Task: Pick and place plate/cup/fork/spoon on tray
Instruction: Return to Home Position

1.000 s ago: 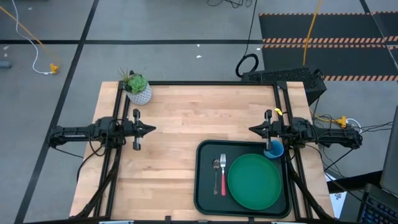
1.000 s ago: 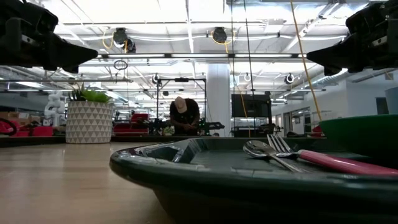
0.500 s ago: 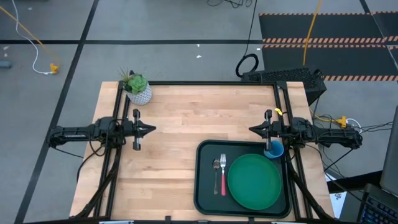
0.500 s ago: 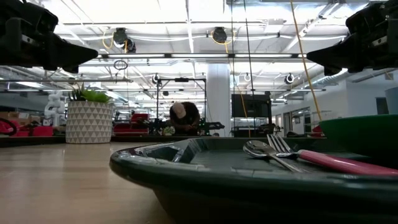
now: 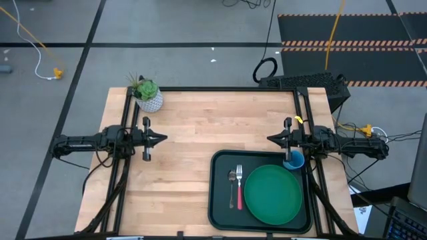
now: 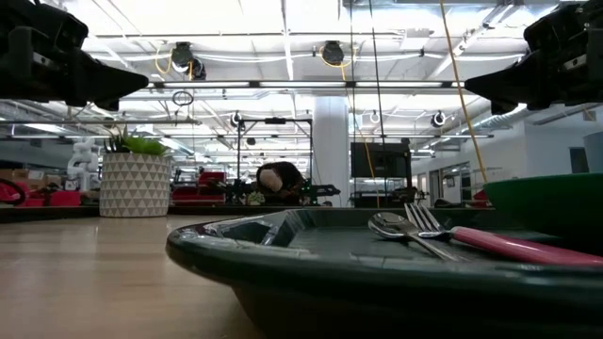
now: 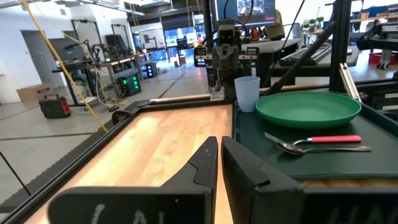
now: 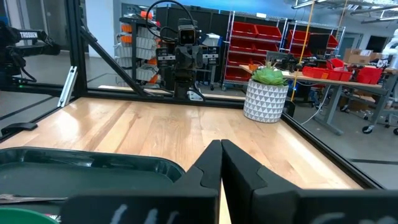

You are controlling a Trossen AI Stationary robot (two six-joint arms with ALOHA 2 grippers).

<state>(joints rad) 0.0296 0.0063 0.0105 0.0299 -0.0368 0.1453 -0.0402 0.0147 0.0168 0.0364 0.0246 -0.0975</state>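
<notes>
The dark tray point(image 5: 220, 200) lies at the table's near right. On it rest the green plate point(image 5: 272, 195), the red-handled fork point(image 5: 239, 187) and the metal spoon point(image 5: 233, 179) beside the fork, and the blue cup point(image 5: 294, 161) at the tray's far right corner. All also show in the left wrist view: plate point(image 7: 308, 107), cup point(image 7: 247, 93), fork handle point(image 7: 333, 139), spoon point(image 7: 311, 148). My left gripper point(image 5: 163, 139) is shut and empty above the table's left side. My right gripper point(image 5: 269, 139) is shut and empty above the table, just beyond the tray's far edge.
A white pot with a green plant point(image 5: 148, 98) stands at the table's far left corner. Bare wood point(image 5: 213, 127) lies between the two grippers. A person point(image 6: 279, 179) bends over far back in the room beyond the table.
Both arms have kept still. The person in the room behind has bent lower.
</notes>
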